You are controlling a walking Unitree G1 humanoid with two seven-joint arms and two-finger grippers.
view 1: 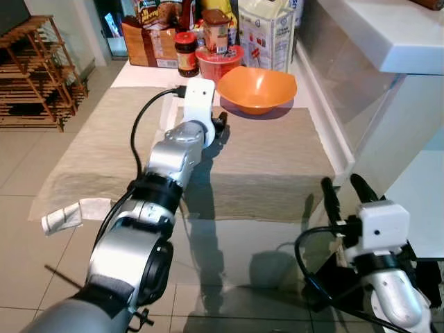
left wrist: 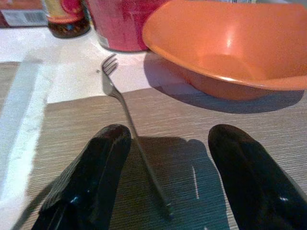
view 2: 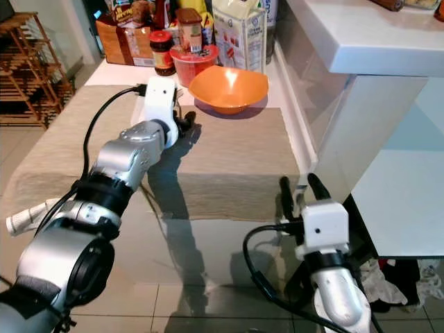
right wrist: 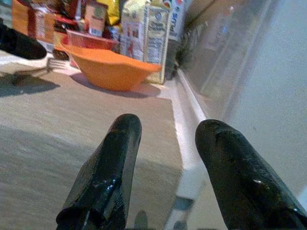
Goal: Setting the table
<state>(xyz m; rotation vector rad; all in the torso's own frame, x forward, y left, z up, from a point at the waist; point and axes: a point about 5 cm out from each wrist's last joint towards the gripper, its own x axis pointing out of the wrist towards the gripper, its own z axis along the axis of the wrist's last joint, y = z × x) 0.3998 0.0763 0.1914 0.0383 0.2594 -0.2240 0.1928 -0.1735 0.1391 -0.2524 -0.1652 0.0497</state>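
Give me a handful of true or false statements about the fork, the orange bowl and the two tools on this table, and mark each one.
1. The fork lies flat, between the open fingers of the left tool. True.
2. The orange bowl is full of soup. False: it is empty.
3. The fork's tines point toward the jars and the red tub. True.
4. The right tool is shut on a spoon. False: its fingers are open and hold nothing, near the table's front edge.
5. The bowl rests at the far edge of the beige placemat. True.
6. The fork sits inside the bowl. False: it lies beside the bowl, partly on the placemat.
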